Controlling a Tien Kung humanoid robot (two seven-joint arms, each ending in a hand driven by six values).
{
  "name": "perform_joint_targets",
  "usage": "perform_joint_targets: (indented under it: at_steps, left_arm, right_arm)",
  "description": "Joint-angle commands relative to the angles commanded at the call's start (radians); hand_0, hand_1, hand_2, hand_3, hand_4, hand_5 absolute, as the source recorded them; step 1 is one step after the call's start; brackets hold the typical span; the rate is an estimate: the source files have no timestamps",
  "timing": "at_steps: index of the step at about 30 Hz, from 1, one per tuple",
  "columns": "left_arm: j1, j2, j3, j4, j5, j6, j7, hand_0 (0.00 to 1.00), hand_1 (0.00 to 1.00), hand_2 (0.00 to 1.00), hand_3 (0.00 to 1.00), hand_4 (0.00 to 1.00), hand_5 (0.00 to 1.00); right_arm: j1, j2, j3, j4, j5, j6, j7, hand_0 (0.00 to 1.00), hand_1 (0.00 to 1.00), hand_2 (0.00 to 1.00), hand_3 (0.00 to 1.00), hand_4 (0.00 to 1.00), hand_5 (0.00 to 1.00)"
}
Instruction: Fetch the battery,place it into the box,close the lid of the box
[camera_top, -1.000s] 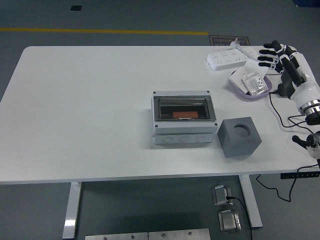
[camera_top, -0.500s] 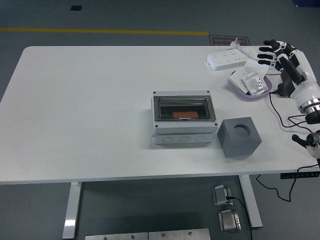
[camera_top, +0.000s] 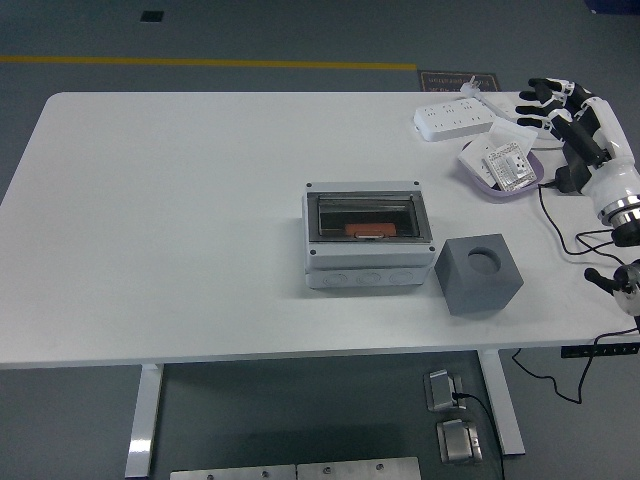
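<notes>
A grey box (camera_top: 369, 240) stands at the table's middle with its clear lid down. An orange battery (camera_top: 369, 230) shows inside, behind the lid. My right hand (camera_top: 547, 103) hovers at the far right of the table, above and just behind a purple tray (camera_top: 478, 173). Its fingers are spread and hold nothing. The left arm is mostly out of view.
The purple tray holds white packets (camera_top: 505, 163). A white power strip (camera_top: 454, 118) lies behind it. A grey cube (camera_top: 479, 275) with a round hole on top stands right of the box. Black cables (camera_top: 565, 225) hang off the table's right edge.
My right hand has hardly moved. The box and battery have not moved.
</notes>
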Motion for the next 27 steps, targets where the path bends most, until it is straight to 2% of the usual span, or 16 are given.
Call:
perform_joint_targets:
  at_steps: [9, 10, 15, 16, 21, 22, 27]
  left_arm:
    - [-0.003, 0.004, 0.001, 0.000, 0.004, 0.000, 0.001, 0.465, 0.567, 0.541, 0.537, 0.337, 0.002]
    - [-0.003, 0.004, 0.001, 0.000, 0.004, 0.000, 0.001, 0.465, 0.566, 0.540, 0.537, 0.337, 0.002]
    - [-0.004, 0.005, -0.001, 0.000, 0.007, 0.000, 0.002, 0.465, 0.566, 0.540, 0.537, 0.337, 0.002]
    - [-0.004, 0.004, -0.001, 0.000, 0.007, 0.000, 0.002, 0.465, 0.566, 0.540, 0.537, 0.337, 0.002]
    - [-0.003, 0.002, -0.003, 0.000, 0.008, 0.000, 0.002, 0.465, 0.566, 0.540, 0.537, 0.337, 0.002]
    - [-0.003, 0.001, -0.004, 0.000, 0.008, 0.000, 0.002, 0.465, 0.566, 0.540, 0.536, 0.336, 0.002]
    - [0.000, -0.001, -0.007, 0.000, 0.008, 0.000, 0.003, 0.465, 0.566, 0.540, 0.536, 0.336, 0.002]
  right_arm:
    - [0.000, -0.002, -0.007, -0.001, 0.010, -0.014, -0.003, 0.633, 0.627, 0.646, 0.655, 0.710, 0.482]
    - [0.000, -0.002, -0.007, -0.001, 0.011, -0.014, -0.003, 0.631, 0.626, 0.651, 0.658, 0.772, 0.721]
    - [0.001, -0.003, -0.010, 0.000, 0.019, -0.019, 0.000, 0.631, 0.626, 0.651, 0.658, 0.772, 0.721]
    - [0.001, -0.003, -0.010, 0.000, 0.020, -0.019, 0.001, 0.630, 0.626, 0.650, 0.692, 0.861, 0.929]
    - [-0.002, -0.003, -0.010, 0.000, 0.024, -0.022, 0.002, 0.630, 0.626, 0.650, 0.692, 0.861, 0.929]
    - [-0.002, -0.003, -0.010, 0.000, 0.024, -0.022, 0.002, 0.629, 0.623, 0.649, 0.693, 0.896, 0.998]
    - [-0.006, -0.003, -0.003, 0.003, 0.025, -0.023, 0.003, 0.629, 0.623, 0.649, 0.693, 0.896, 0.998]
